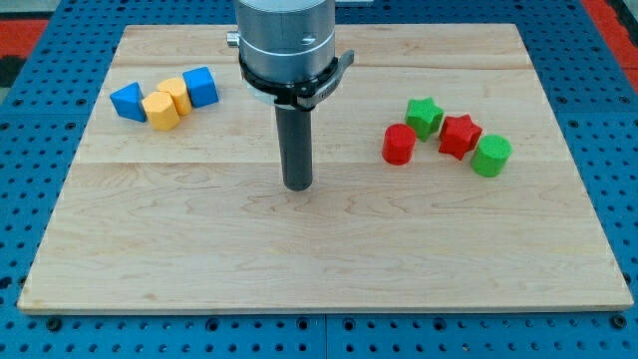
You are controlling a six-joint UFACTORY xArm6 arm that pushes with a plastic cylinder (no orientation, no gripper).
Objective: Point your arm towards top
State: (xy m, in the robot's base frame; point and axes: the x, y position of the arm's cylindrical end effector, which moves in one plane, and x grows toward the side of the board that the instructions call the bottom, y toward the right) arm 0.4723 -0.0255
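Counting eight blocks: two blue, two yellow, two red, two green; my tip, a bare rod without jaws, sits between both clusters.

Pale wood-grain board on a blue perforated base, and my tip is dark charcoal under a silver-grey collar; at the view's left sit two blue blocks and two yellow, at the right a green star, red star, red cylinder, green cylinder
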